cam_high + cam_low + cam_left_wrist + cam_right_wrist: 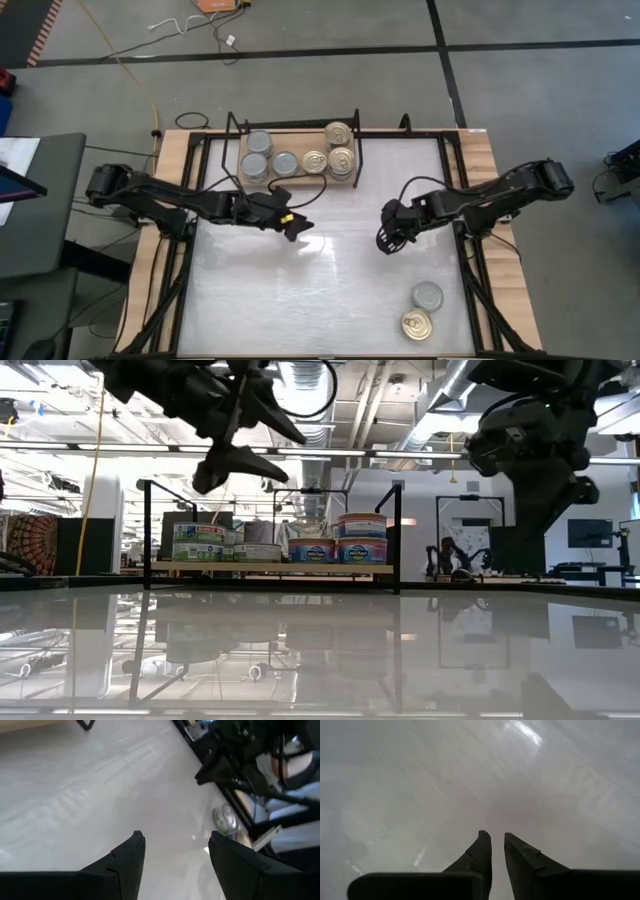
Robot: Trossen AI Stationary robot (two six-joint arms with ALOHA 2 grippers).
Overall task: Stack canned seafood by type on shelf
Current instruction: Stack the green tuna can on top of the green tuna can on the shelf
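Observation:
The shelf [296, 141], a light wooden board in a black wire frame, stands at the table's far middle. Grey-topped cans [258, 165] sit on its left part and gold-topped cans [340, 158] on its right, some stacked two high [362, 538]. A grey-topped can [427, 295] and a gold-topped can [417, 325] rest on the white tabletop near its front right corner. My left gripper [175, 837] hangs open and empty above the table's middle, left of centre [295, 228]. My right gripper [496, 837] hangs right of centre [388, 238], fingers a narrow gap apart, holding nothing.
The glossy white tabletop [320, 290] lies bare between the two grippers and the shelf. Black frame rails [470, 280] run along the table's left and right sides. The loose grey-topped can [225, 817] shows far ahead of the left fingers, under my right arm.

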